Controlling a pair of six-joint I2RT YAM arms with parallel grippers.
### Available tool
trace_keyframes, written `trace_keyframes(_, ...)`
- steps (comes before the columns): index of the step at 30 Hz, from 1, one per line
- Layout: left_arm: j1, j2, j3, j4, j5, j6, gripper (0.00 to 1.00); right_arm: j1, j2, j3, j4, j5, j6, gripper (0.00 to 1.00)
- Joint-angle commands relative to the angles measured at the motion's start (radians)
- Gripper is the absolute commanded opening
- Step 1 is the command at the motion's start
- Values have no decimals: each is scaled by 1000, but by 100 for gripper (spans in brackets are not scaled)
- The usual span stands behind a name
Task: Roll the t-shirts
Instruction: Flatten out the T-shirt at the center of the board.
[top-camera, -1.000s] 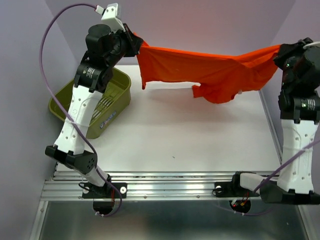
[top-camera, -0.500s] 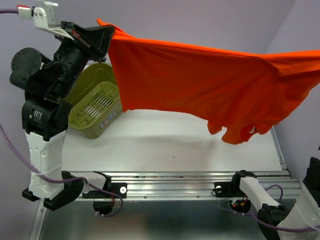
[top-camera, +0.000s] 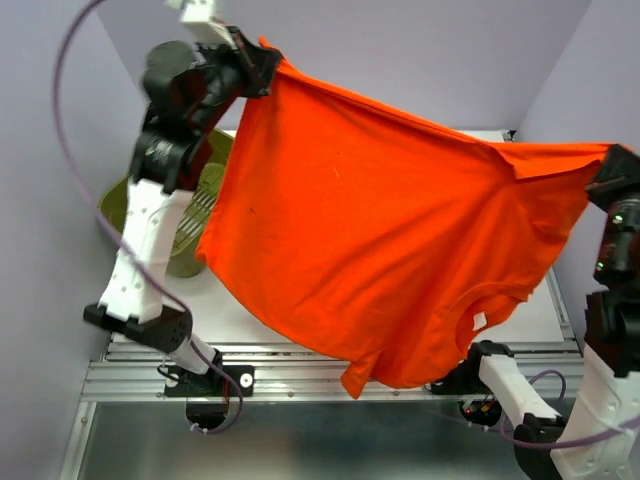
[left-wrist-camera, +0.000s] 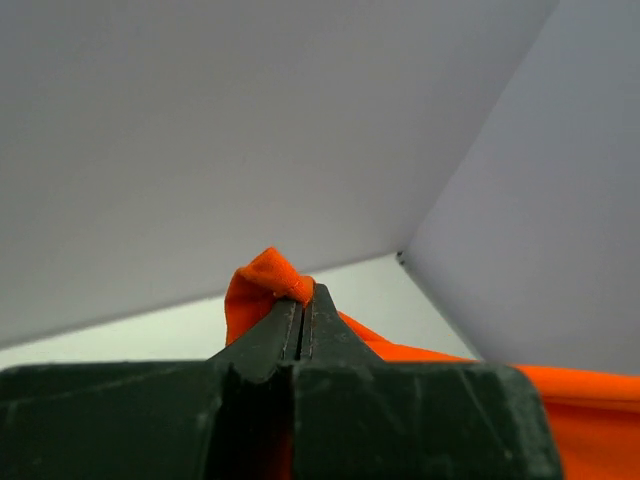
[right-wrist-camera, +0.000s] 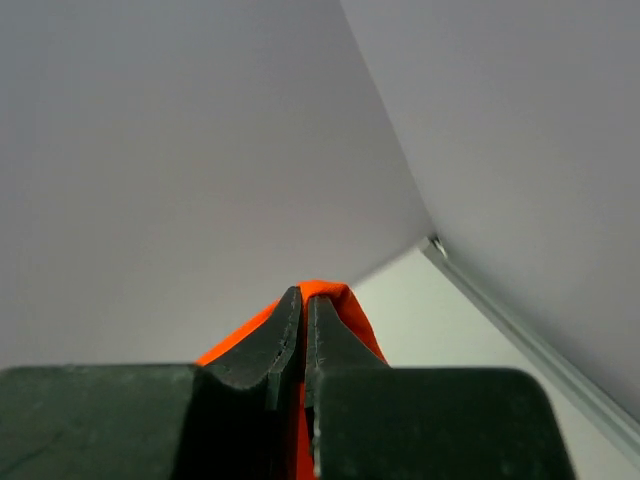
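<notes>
Top external view showed the orange-red t-shirt held in the air between the two arms, spread wide above the white tabletop, its lowest folds hanging to the lower centre of the frame. At upper left, the left hand was clamped on one corner of the cloth; at the right edge, the right hand pinched the opposite corner. Both wrist views showed the fingers pressed together with orange fabric bunched at the tips. An olive-green slotted basket sat at left, partly hidden behind the left arm and the shirt.
</notes>
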Motion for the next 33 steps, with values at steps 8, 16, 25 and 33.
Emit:
trace_keyframes(8, 3, 508, -20, 102, 99, 52, 0, -5, 160, -586, -20, 33, 134, 1)
trace_keyframes(16, 4, 964, 375, 121, 101, 95, 0, -5, 545, -621, 84, 148, 179, 1)
trace_keyframes(25, 6, 1075, 336, 305, 78, 78, 0, -16, 780, -549, 138, 174, 207, 1)
trace_keyframes(33, 1, 1104, 338, 393, 64, 74, 0, -70, 861, -517, 201, 151, 242, 1)
